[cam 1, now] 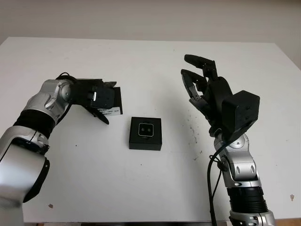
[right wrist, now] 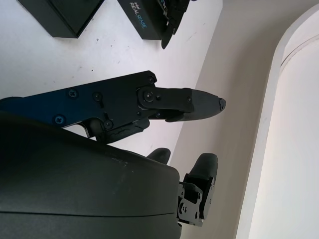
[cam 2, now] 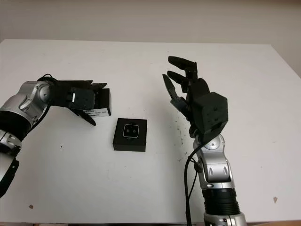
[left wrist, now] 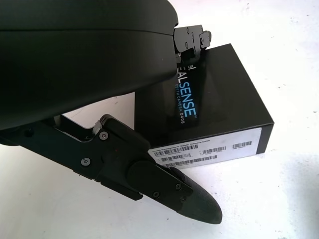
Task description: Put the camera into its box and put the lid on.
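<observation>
camera (cam 1: 145,128) in box (cam 1: 146,141), left robot hand (cam 1: 101,101) open around lid (left wrist: 214,99)

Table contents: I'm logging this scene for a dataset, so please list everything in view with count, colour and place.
Box base: one, black, open, at the table's middle, between the two hands.
Camera: one, small, silver-rimmed with a dark face, seated inside the box base.
Lid: one, black with RealSense lettering and a white barcode label, left of the box base, between the left hand's open fingers.
Table: one, white, with a few dark specks.
Left hand: black, open around the lid.
Right hand: black, open, raised to the right of the box base.
</observation>
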Motion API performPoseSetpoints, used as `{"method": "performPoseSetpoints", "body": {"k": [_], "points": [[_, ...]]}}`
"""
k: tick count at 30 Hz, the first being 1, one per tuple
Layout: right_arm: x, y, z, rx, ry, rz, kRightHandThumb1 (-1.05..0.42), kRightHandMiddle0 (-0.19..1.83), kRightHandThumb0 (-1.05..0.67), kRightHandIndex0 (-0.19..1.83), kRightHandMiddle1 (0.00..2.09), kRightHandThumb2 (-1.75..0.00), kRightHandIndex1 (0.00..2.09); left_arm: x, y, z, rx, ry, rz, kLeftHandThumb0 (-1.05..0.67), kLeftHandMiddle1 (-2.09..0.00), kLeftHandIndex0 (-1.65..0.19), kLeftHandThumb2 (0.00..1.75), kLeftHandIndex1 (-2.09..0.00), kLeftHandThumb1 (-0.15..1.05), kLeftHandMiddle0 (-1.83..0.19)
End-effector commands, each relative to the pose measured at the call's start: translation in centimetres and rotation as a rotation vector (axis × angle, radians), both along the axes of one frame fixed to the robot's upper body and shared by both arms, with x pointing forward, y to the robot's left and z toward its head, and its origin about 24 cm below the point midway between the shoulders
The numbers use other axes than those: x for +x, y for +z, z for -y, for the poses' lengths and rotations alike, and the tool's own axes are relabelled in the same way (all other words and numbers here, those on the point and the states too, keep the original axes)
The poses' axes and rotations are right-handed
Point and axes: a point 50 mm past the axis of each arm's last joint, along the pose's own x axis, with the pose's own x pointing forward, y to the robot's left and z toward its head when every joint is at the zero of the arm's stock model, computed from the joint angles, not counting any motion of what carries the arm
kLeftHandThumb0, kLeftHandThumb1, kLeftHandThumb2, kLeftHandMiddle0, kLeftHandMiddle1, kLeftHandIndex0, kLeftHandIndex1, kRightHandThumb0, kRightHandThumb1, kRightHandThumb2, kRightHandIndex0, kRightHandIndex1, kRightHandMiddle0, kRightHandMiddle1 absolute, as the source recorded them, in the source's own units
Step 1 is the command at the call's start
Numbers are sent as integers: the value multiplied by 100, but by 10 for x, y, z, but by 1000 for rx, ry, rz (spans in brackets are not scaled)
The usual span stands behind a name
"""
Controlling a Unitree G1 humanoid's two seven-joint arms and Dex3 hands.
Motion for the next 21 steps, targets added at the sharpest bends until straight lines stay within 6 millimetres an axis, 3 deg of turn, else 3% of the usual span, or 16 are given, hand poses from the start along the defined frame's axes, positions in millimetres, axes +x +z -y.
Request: {"method": "performPoseSetpoints", "body": {"k": [1, 8, 13, 17, 21], "points": [[0, 2, 0, -10, -5, 21, -105, -19, -47, 1, 109, -40, 79, 1, 5, 1, -20, -12, 30, -66, -2, 15, 5, -6, 83, 19], [0, 1, 0, -3, -2, 17, -105, -19, -47, 2, 111, -40, 80, -3, -6, 3, -157, -27, 101, -46, -8, -2, 6, -9, 86, 1], [0, 1, 1, -3, -1, 13, -105, -19, -48, 0, 109, -39, 79, -6, -13, 3, -256, -34, 111, -40, -23, -21, 8, -16, 94, -32], [-1, 2, 2, 14, 0, 8, -105, -19, -47, -1, 108, -39, 78, -6, -12, 6, -244, -38, 106, -37, -92, -30, 5, -31, 96, -18], [-2, 2, 3, 7, -6, 11, -105, -19, -48, 0, 109, -38, 79, -6, -9, 7, -191, -50, 107, -37, -103, -29, 5, -37, 95, -14]]}}
